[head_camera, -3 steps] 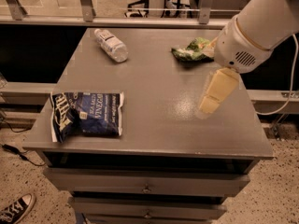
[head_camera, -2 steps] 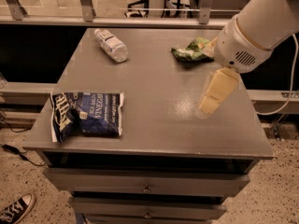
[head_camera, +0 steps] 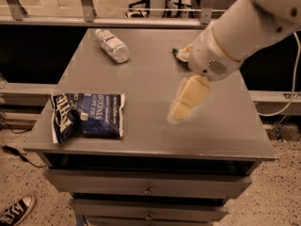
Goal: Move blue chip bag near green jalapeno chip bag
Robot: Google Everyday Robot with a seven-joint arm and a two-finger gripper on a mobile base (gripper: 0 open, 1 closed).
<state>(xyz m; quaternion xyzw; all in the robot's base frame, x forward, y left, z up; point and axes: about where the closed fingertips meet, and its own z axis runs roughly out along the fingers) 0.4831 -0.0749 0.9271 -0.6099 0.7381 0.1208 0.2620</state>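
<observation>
The blue chip bag (head_camera: 89,119) lies flat at the front left of the grey table (head_camera: 141,79), its white "VINEGAR" lettering facing up. The green jalapeno chip bag (head_camera: 178,53) is at the back right of the table; only a small dark green edge shows beside the white arm, the rest is hidden behind it. My gripper (head_camera: 186,100) hangs over the table's middle right, well to the right of the blue bag and in front of the green bag. It holds nothing that I can see.
A clear plastic water bottle (head_camera: 112,45) lies on its side at the back left of the table. Drawers (head_camera: 148,189) sit under the tabletop. A railing runs behind the table. A shoe (head_camera: 16,211) is on the floor at the lower left.
The arm and gripper have swung left and toward the table's front, now covering most of the green bag. The blue bag and the bottle have not moved.
</observation>
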